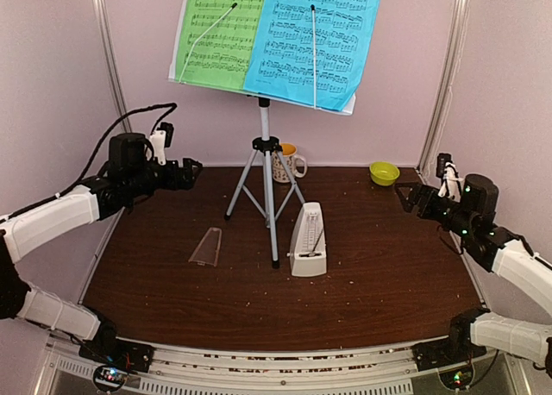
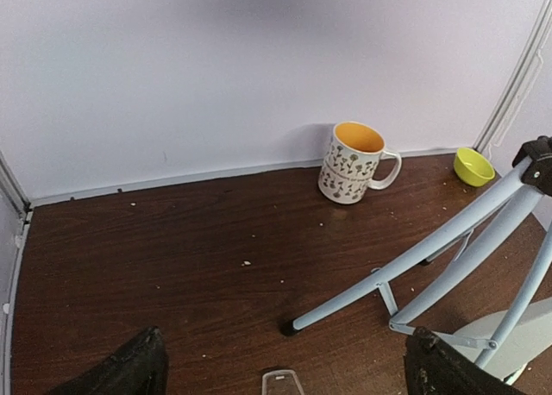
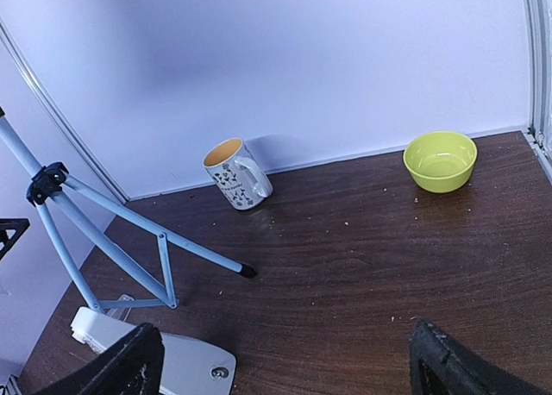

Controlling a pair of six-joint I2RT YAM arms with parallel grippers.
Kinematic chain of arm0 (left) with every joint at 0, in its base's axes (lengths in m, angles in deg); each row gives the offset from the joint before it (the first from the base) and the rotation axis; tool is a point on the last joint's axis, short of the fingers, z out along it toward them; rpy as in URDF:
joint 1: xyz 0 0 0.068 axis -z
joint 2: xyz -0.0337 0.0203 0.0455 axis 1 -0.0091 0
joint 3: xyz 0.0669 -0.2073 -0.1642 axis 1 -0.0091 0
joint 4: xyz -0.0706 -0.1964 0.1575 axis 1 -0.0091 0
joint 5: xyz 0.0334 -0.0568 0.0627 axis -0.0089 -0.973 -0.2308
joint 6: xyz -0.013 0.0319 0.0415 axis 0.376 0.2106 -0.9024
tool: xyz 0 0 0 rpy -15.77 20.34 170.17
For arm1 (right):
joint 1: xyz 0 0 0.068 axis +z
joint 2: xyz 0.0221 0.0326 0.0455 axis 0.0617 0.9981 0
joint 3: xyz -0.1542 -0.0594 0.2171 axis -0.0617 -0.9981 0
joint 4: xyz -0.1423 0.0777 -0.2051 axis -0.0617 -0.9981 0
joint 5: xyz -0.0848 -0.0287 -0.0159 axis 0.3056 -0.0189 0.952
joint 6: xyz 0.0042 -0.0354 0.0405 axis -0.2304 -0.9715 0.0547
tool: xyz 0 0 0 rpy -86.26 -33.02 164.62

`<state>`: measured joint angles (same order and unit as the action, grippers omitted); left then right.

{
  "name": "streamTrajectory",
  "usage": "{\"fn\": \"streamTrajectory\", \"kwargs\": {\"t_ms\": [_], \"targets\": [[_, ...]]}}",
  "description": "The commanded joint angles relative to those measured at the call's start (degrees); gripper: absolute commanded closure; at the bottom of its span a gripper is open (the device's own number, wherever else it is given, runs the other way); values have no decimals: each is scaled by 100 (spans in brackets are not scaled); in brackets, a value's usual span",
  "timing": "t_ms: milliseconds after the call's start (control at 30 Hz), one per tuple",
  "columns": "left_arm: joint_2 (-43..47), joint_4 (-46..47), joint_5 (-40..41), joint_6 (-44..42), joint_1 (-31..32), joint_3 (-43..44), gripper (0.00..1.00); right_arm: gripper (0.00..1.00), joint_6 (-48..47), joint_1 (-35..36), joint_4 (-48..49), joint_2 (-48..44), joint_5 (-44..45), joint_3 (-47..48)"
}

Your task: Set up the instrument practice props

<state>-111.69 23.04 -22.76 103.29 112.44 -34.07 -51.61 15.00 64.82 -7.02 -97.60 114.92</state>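
Find music stand (image 1: pixel 266 143) upright, mid-desk toward the rear edge, all three tripod feet down on the desk (image 1: pixel 388 266). On its tray, green sheet (image 1: pixel 220 33) at left and blue sheet (image 1: pixel 315 37) at right, side by side, each pinned under a thin wire arm. Just right of the front tripod leg, metronome (image 1: pixel 308 240) upright, pendulum exposed. Left of that same leg, clear cover (image 1: pixel 206 247) lying flat, apart from the metronome. Behind the tripod at the rear edge, patterned mug (image 1: pixel 286 164); toward the rear right corner, lime bowl (image 1: pixel 385 172). Neither touching the props.

Above the rear left corner, left end effector (image 1: pixel 191 169) raised, fingers (image 2: pixel 129 369) spread wide, nothing between them. Near the right edge toward the rear, right end effector (image 1: pixel 404 193) likewise spread wide and empty.

Judging by the layout: props look set out, so probably just parking the arms clear. To do that well:
- Keep both arms high and outside the spread of the tripod legs.
- Avoid any low sweep past the front leg; such a light tripod under a broad tray likely tips at a slight knock.
- If the cover belongs back on the metronome (cannot tell), pinch its narrow sides, lift over the leg, lower straight down.
- Leave mug and bowl alone.
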Motion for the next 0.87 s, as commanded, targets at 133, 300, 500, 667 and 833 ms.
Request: {"fn": "streamTrajectory", "kwargs": {"t_ms": [133, 300, 500, 667, 833], "targets": [[538, -777, 981, 510, -39, -182, 2, 0, 12, -39, -139, -388, 166, -274], [682, -744, 1067, 825, -41, -634, 2, 0, 158, -36, 26, -457, 91, -665], [753, -543, 1152, 1039, -46, -1028, 2, 0, 217, -39, 207, -511, 92, -919], [688, -533, 1289, 1135, -44, -1069, 2, 0, 234, -39, 323, -412, 78, -953], [756, -486, 1367, 1160, -39, -1101, 2, 0, 249, -39, 393, -337, -8, -960]]}}
